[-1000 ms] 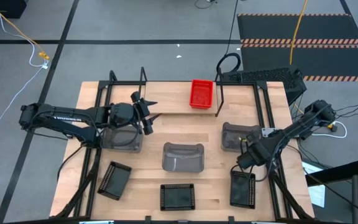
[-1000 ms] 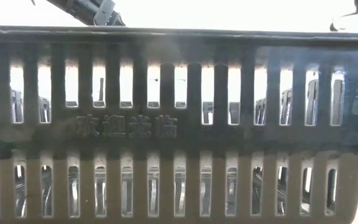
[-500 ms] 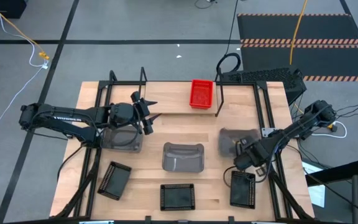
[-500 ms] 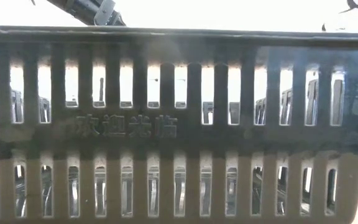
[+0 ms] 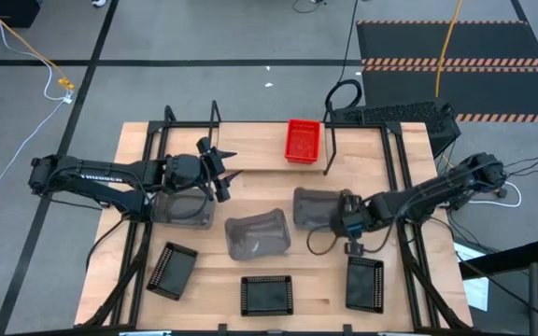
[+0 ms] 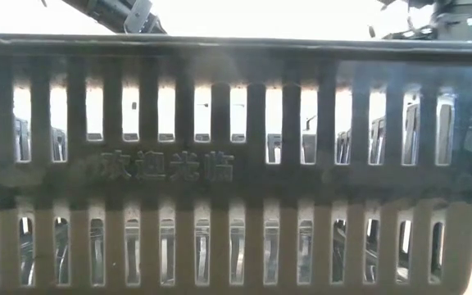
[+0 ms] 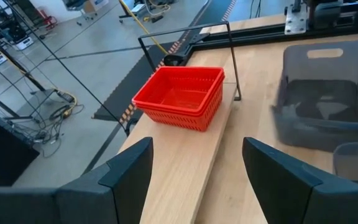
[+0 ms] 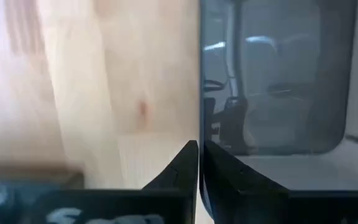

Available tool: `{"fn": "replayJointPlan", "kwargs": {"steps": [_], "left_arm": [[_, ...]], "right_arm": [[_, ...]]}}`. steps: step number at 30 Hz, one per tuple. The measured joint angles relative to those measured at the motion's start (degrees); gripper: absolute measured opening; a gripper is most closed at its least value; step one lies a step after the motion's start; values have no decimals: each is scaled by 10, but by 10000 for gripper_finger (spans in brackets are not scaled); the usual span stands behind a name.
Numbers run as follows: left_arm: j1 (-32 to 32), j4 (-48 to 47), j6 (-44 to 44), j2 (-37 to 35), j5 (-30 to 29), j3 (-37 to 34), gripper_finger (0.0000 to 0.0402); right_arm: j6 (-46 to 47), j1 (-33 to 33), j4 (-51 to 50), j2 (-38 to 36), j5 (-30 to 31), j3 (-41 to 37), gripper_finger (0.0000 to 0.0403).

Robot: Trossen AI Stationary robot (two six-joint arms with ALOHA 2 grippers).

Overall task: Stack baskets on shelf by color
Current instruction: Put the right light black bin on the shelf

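Red baskets (image 5: 304, 140) (image 7: 179, 96) stand stacked on the shelf's light board (image 7: 185, 168), near its right-hand frame. Three grey baskets are on the table: one under my left arm (image 5: 183, 207), one at the centre (image 5: 258, 235), and one right of centre (image 5: 318, 205). My right gripper (image 5: 348, 226) (image 8: 199, 155) is shut on that last one. Three black baskets (image 5: 171, 271) (image 5: 267, 294) (image 5: 364, 283) lie along the near edge. My left gripper (image 5: 224, 173) (image 7: 194, 155) hovers open at the shelf's left part, holding nothing. My right gripper pinches the grey basket's side wall (image 8: 201, 134), on the side toward the table's right edge near its near corner, one finger inside and one outside. The fingers come steeply from above. Whether the basket's bottom rests on the table I cannot tell.
A black basket's slotted wall (image 6: 236, 164) fills the low view, blocking it. The held grey basket sits close to the centre grey one. The shelf's black upright frames (image 5: 330, 149) (image 5: 171, 121) stand at its ends. Bare board lies between the left frames and the red baskets.
My right gripper has swung toward the table's left edge and tipped to point more steeply down, taking its grey basket along toward the centre. The centre grey basket has shifted left and turned a little askew.
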Motion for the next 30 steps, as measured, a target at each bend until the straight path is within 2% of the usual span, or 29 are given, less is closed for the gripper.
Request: {"fn": "replayJointPlan", "kwargs": {"steps": [2,5,12,16,19,22,26,30], "left_arm": [[0,-2,0,0,0,0,250],[0,-2,0,0,0,0,250],[0,-1,0,0,0,0,250],[0,-1,2,0,0,0,250],[0,-2,2,0,0,0,250],[0,-6,-1,0,0,0,250],[0,-14,-15,0,0,0,250],[0,-34,-32,0,0,0,250]], "right_arm": [[11,-14,1,0,-18,0,21],[-23,-21,14,0,-43,0,37],[-180,-21,51,-3,-42,0,120],[-279,-20,30,-18,-40,6,170],[-332,-20,-32,-26,-18,29,191],[-381,-20,-118,-29,26,62,194],[-467,-23,-206,-29,113,74,181],[-534,-40,-236,-29,128,56,167]]}}
